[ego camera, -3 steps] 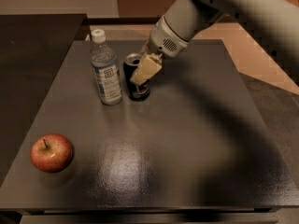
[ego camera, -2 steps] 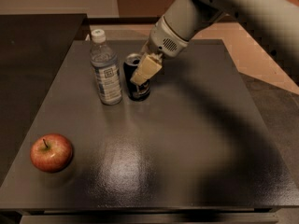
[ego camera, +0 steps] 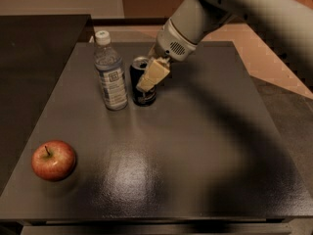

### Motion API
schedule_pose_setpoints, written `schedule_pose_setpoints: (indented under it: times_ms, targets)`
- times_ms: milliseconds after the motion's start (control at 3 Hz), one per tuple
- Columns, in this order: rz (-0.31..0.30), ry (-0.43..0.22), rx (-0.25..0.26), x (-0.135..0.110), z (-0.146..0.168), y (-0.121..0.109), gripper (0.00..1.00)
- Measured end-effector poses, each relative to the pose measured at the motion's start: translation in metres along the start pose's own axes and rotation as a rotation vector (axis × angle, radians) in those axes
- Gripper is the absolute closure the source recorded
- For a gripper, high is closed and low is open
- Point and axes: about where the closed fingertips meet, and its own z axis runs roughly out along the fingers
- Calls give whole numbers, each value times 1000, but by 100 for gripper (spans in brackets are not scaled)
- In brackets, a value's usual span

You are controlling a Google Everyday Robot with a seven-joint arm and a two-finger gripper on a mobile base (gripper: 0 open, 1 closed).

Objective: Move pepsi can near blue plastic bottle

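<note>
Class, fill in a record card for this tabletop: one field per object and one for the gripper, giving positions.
blue plastic bottle: upright, capped, back left of the table
pepsi can: upright, close beside the bottle, on its right in the view
gripper: at the can, across its upper front
apple: front left corner, far from both
</note>
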Motion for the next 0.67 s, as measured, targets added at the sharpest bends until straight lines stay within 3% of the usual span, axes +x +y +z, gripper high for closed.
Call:
schedule_pose_setpoints:
  times_ms: [333,667]
  targets:
    - [-1,0,-3,-1,2,0,0]
    - [-1,0,-3,-1,2,0,0]
